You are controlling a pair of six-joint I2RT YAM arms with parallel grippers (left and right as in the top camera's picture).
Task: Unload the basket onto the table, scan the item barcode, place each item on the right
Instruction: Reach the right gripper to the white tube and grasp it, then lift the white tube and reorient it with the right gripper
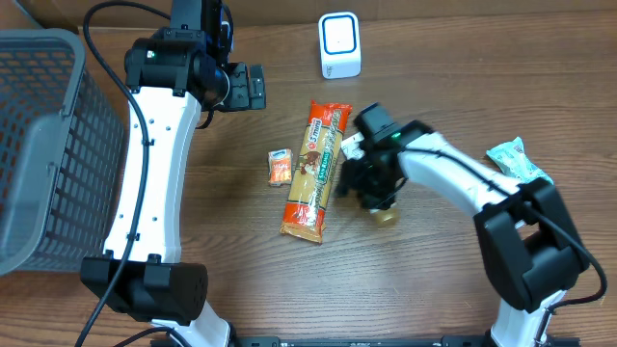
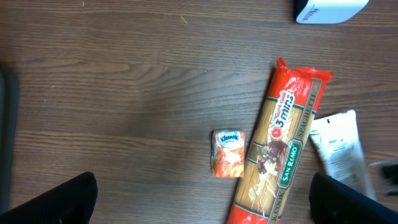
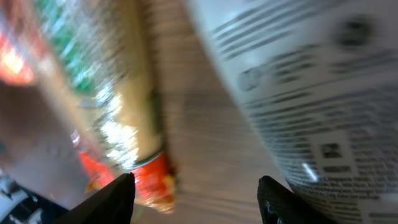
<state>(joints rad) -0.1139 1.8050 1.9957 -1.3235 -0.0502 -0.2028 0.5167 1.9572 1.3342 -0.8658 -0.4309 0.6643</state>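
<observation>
A white item with black print [image 3: 298,93] lies on the table beside a long orange pasta packet [image 1: 313,173]. In the left wrist view the white item [image 2: 337,149] shows just right of the pasta packet [image 2: 273,155]. My right gripper [image 1: 371,188] hangs low over them, mostly covering the white item from overhead. Its jaws [image 3: 193,180] are open with bare wood between them, the pasta packet [image 3: 106,93] to their left, the white item above the right finger. The white scanner [image 1: 339,45] stands at the back. My left gripper [image 1: 246,87] is open and high at the back left, holding nothing.
A small orange tissue pack [image 1: 280,167] lies left of the pasta. A teal packet [image 1: 516,159] sits at the right edge. A grey mesh basket [image 1: 39,145] fills the left side. A small tan object [image 1: 386,215] pokes out below my right gripper.
</observation>
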